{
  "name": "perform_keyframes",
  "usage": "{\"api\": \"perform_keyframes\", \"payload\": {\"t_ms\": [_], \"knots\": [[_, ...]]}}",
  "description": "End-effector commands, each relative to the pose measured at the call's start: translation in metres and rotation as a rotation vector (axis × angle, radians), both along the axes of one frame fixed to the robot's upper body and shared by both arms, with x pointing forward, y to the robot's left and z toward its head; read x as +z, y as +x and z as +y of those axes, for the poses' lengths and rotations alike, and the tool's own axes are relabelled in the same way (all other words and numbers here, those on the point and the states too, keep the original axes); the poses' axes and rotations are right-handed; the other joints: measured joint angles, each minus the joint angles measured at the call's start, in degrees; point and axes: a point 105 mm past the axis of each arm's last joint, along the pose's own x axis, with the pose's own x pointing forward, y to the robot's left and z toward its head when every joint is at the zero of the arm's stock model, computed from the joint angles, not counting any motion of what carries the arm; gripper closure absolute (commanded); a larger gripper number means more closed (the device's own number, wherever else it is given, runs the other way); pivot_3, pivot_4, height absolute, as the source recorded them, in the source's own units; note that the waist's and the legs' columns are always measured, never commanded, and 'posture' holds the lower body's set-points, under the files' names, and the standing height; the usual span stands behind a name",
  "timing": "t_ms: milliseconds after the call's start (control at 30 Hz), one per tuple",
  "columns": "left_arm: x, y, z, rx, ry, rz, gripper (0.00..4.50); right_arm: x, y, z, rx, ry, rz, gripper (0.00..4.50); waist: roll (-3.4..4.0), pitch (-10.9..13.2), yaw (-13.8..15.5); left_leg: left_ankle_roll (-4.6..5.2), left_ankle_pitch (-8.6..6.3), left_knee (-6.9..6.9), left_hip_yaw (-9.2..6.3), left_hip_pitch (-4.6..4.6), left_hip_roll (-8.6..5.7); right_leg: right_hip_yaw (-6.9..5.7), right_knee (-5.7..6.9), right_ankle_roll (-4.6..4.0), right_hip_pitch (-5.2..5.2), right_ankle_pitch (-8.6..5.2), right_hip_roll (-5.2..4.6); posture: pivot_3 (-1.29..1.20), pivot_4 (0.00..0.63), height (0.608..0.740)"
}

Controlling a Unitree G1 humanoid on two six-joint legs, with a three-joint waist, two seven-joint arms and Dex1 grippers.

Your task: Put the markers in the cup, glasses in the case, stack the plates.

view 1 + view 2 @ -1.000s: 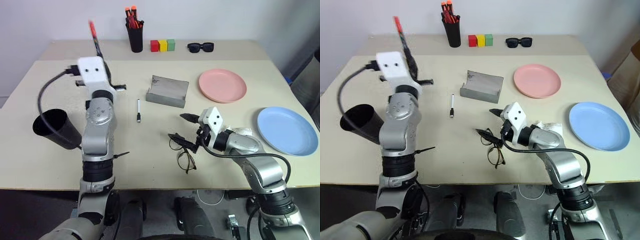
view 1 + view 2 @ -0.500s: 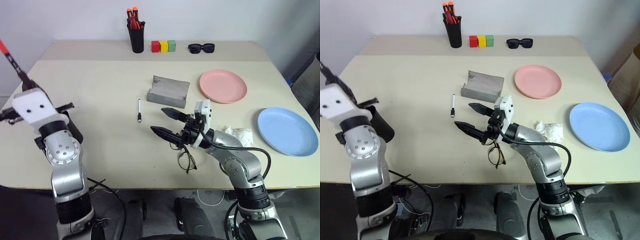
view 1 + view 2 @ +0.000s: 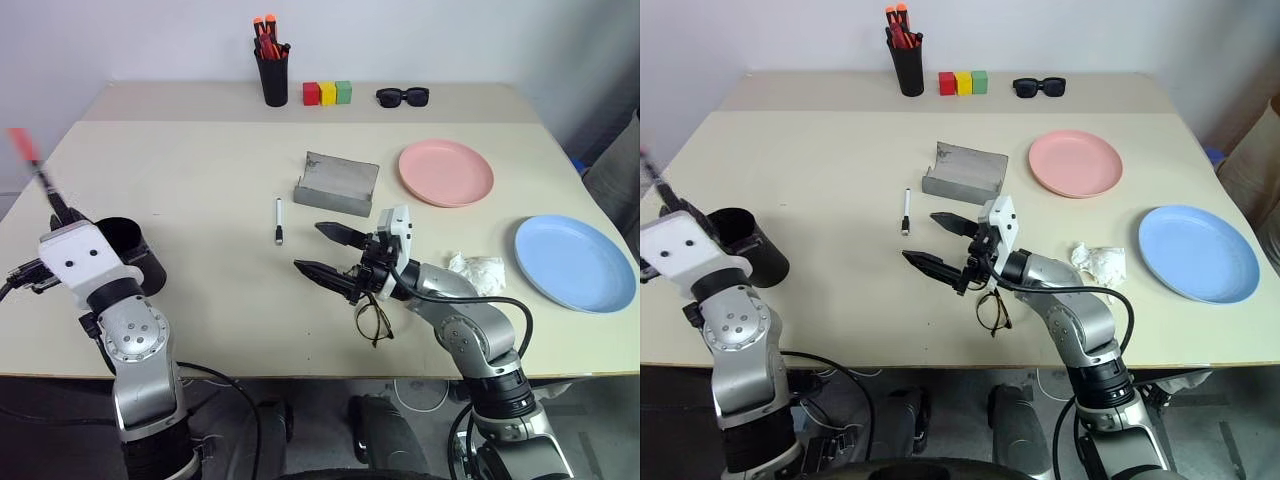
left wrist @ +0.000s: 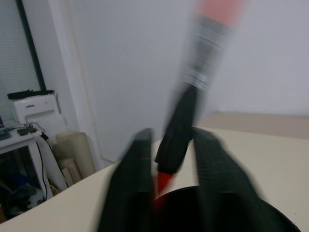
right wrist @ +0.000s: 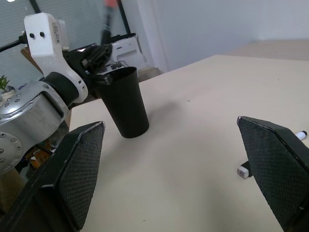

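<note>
The black cup (image 3: 125,245) stands upright near the table's left edge. My left gripper (image 4: 169,164) hovers just over its mouth, open, and the red marker (image 4: 181,121) with a black middle stands blurred between the parted fingers, red tip up (image 3: 25,148). The white marker (image 3: 278,220) lies mid-table. My right gripper (image 3: 308,247) is open and empty, pointing left well above the table, with the wire-framed glasses (image 3: 372,318) lying behind and below it. The grey case (image 3: 337,183) stands open beyond. The pink plate (image 3: 446,171) and blue plate (image 3: 574,262) lie apart on the right.
At the back stand a black pen holder (image 3: 270,72) with orange-capped pens, three coloured blocks (image 3: 327,92) and black sunglasses (image 3: 402,95). A crumpled white tissue (image 3: 478,270) lies between my right arm and the blue plate.
My left arm has come back, left and down with the red marker to just over the cup, and its fingers have parted. My right gripper has shifted slightly left and rolled.
</note>
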Motion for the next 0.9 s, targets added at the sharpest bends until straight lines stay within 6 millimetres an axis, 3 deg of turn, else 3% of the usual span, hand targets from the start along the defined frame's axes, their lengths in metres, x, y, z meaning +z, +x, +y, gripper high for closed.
{"api": "perform_keyframes", "payload": {"t_ms": [33,133,500,667,800,900], "knots": [[0.001,-0.002,0.002,0.018,0.006,-0.003,1.46,0.009,-0.003,0.002,0.002,0.023,-0.046,0.0,0.0,0.0,0.0,0.0,0.0,0.0,0.0,0.0,0.0,0.0,0.0,0.0,0.0,0.0,0.0,0.0,0.15,0.74],[0.001,-0.001,0.003,0.02,0.006,-0.005,0.03,0.009,-0.003,0.003,0.002,0.025,-0.046,0.0,0.0,0.0,0.0,0.0,0.0,0.0,0.0,-0.02,0.0,0.0,-0.02,0.0,0.0,0.0,0.0,0.0,0.15,0.74],[0.016,0.003,0.004,0.003,0.033,-0.047,0.03,0.012,0.0,0.005,-0.002,0.027,-0.059,0.0,0.0,0.0,0.0,0.0,0.0,-0.01,0.0,-0.02,0.0,0.0,-0.02,0.01,-0.01,0.0,0.0,0.0,0.15,0.74],[0.039,0.012,-0.005,-0.05,0.068,-0.108,0.03,0.011,-0.001,0.005,-0.003,0.028,-0.058,0.0,-0.02,0.0,0.0,0.0,0.0,0.0,-0.01,-0.04,0.0,-0.01,-0.02,0.01,-0.01,0.0,0.0,0.0,0.15,0.74],[0.074,0.03,-0.032,-0.188,0.122,-0.18,0.03,0.011,-0.001,0.005,-0.004,0.029,-0.056,0.0,-0.02,0.0,0.0,0.0,0.0,0.0,-0.03,-0.05,0.0,-0.04,-0.02,0.04,-0.01,0.02,0.01,0.0,0.15,0.74],[0.075,0.054,-0.051,-0.301,0.083,-0.104,0.03,0.011,0.0,0.005,-0.01,0.029,-0.055,0.0,-0.02,0.0,0.0,0.0,0.0,0.0,-0.01,-0.04,-0.01,-0.03,-0.03,0.06,0.0,0.03,0.01,0.0,0.15,0.74]]}}
